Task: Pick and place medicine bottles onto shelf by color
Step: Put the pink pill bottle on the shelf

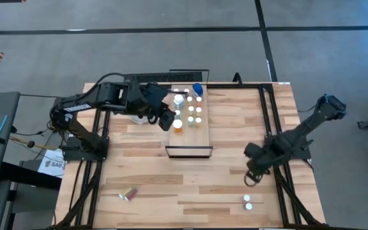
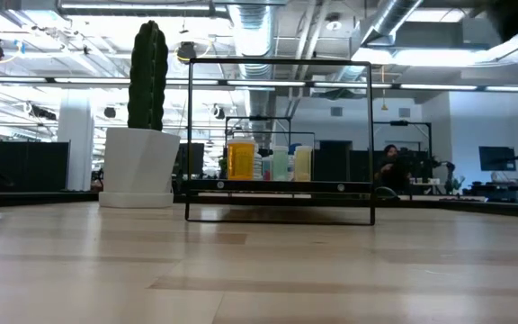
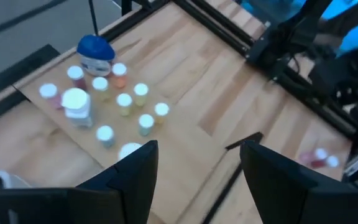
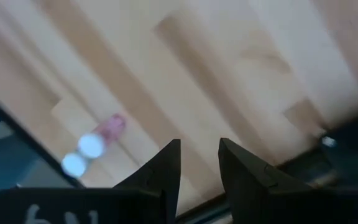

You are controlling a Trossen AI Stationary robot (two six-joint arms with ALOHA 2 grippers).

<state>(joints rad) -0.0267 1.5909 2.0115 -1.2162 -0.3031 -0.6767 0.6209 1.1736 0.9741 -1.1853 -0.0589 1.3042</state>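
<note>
1. Shelf [image 1: 195,131], upper centre of the high view: about ten white-capped medicine bottles [image 1: 188,108] and one blue bottle [image 1: 197,89].
2. Tabletop: two bottles [image 1: 248,202] lower right, two lying bottles [image 1: 130,193] lower left.
3. No label legible.
4. Left gripper [image 1: 168,119], fingers apart, empty, at the shelf's left edge.
5. Right gripper [image 1: 251,172], fingers narrowly parted, empty, angled down above the table.
</note>
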